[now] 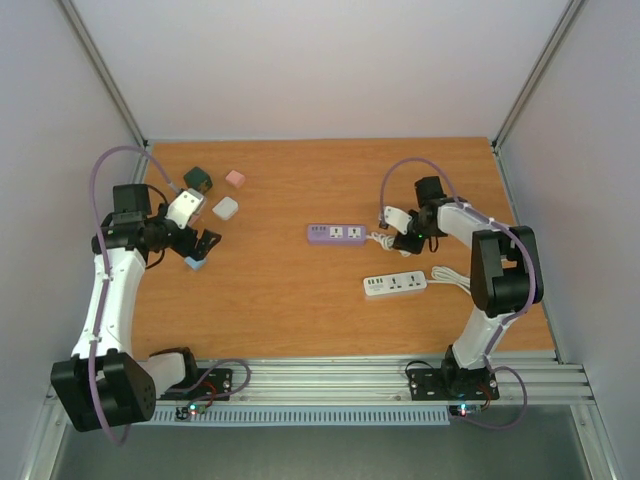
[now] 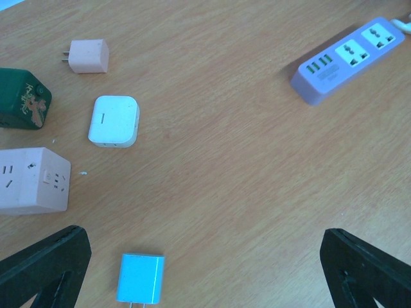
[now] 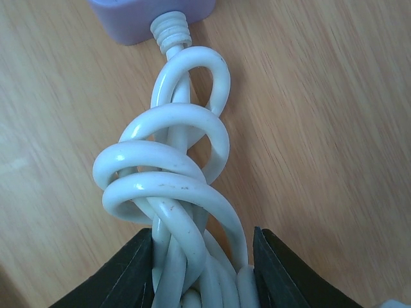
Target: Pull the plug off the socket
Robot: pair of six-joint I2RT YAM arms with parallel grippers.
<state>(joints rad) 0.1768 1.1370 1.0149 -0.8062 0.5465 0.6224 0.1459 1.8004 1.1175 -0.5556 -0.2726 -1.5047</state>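
One grasp made: right gripper [image 3: 204, 236] clamped the coiled white cable [image 3: 154, 183] beside purple power strip [image 3: 141, 16]; left gripper [image 2: 202, 234] gaped wide. Next probably needed a straight pull.

The worktop [image 1: 300, 300] is orange-brown wood grain. The power strip [image 1: 336, 233] is lilac, its cable [image 3: 173, 186] white; at its 5 o'clock, a white strip [image 1: 394, 285]. At 10 o'clock: pink plug [image 2: 88, 56], white adapter [image 2: 113, 120], dark green cube [image 2: 22, 99] with a small picture, pale pink cube [image 2: 32, 179], sky-blue charger [image 2: 140, 278]. My jaws are black.
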